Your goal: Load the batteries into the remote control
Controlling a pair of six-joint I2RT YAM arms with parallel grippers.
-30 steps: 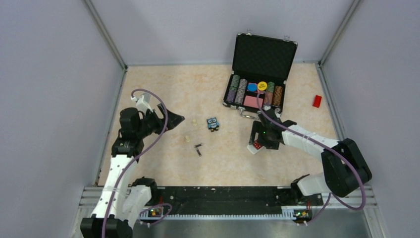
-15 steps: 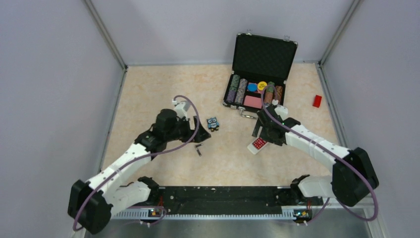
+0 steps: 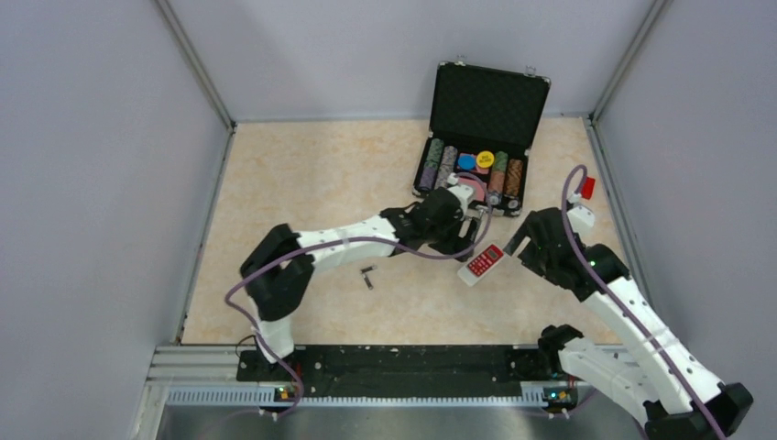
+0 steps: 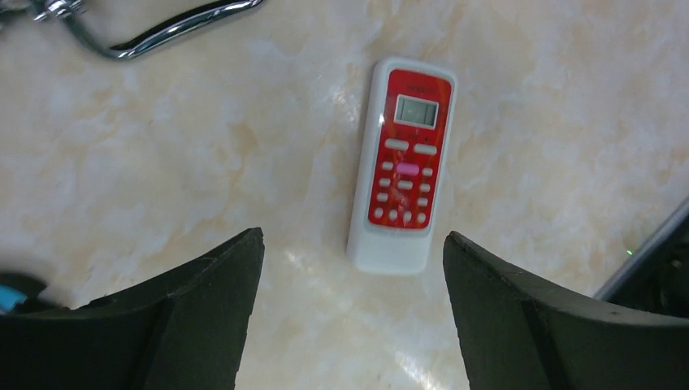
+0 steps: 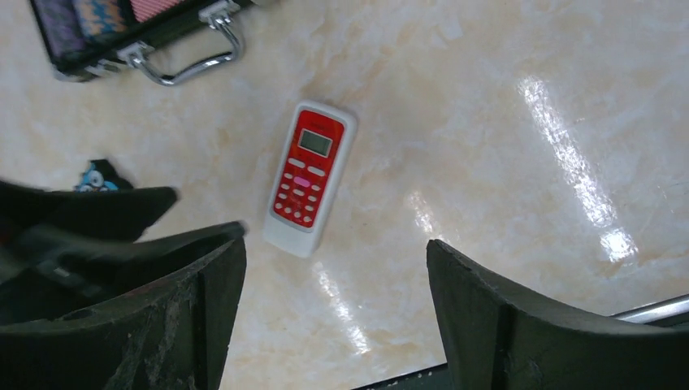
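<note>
The remote control [image 3: 484, 263] lies flat on the table with its red button face up. In the left wrist view the remote control [image 4: 404, 162] is just beyond the tips of my left gripper [image 4: 353, 237], whose jaws are open and empty. My left gripper [image 3: 465, 240] sits at the remote's left side. My right gripper [image 3: 519, 242] hovers to the remote's right, open and empty. From the right wrist the remote control [image 5: 309, 175] lies ahead of my right gripper [image 5: 335, 244], towards its left finger. The batteries [image 3: 368, 275] lie together on the table, left of both grippers.
An open black case of poker chips [image 3: 476, 137] stands behind the remote, its metal handle [image 5: 183, 61] toward it. A small red block [image 3: 586, 187] lies at the right wall. The blue owl toy [image 5: 96, 175] peeks out behind the left gripper's fingers [image 5: 97, 203].
My left arm has swung right across the table from the far left to the remote, jaws narrowing a little. My right arm has risen away from the remote and drawn back to the right.
</note>
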